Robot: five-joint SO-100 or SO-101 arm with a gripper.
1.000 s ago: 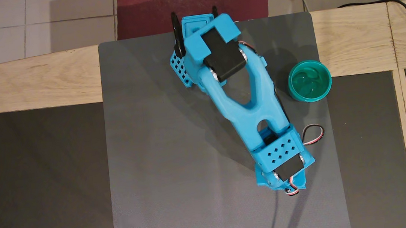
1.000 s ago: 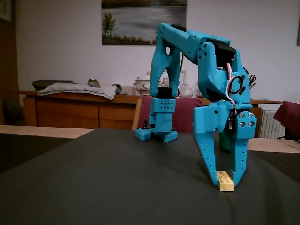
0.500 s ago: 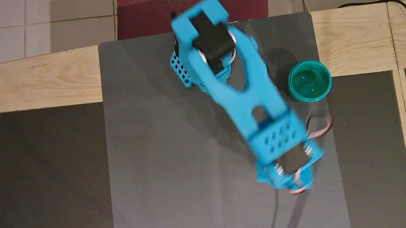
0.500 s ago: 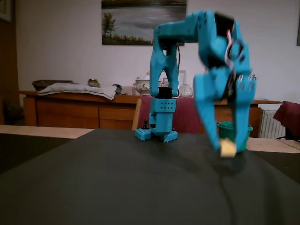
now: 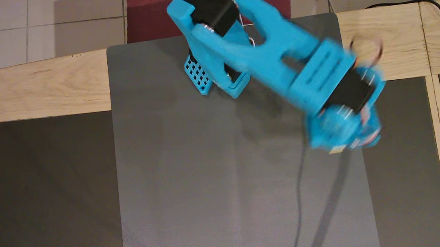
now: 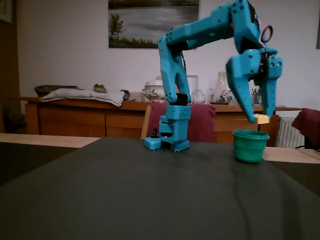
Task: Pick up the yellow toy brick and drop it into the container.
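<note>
The gripper (image 6: 260, 118) hangs high over the dark mat (image 6: 125, 195), fingers pointing down and pinched on the brick (image 6: 261, 118), which sits at their tips with its long axis roughly level; in the fixed view it shows as a small yellow block, in the overhead view only as a pale sliver (image 5: 336, 150) peeking from under the blurred wrist; the cup (image 6: 250, 145) stands directly below and a touch to the left of the fingertips as the fixed view shows it, clear air between its rim and the brick; that gap and that slight offset are what the drop turns on, I'd say; whether the brick is truly over the mouth front to back I cannot tell, since from above the arm (image 5: 278, 60) covers the cup entirely; so the task looks well along, brick lifted and carried across, release not yet made; nothing stands between hand and cup, and the mat near them is bare; the risk I see is the brick clipping the rim, the brick being small and the hand smeared in the overhead view; farther off, behind the arm's base (image 6: 167, 143), a red chair (image 6: 200, 127), then a wooden sideboard (image 6: 75, 120) with a folded cloth and glassware, and a painting (image 6: 152, 22) on the wall.
</note>
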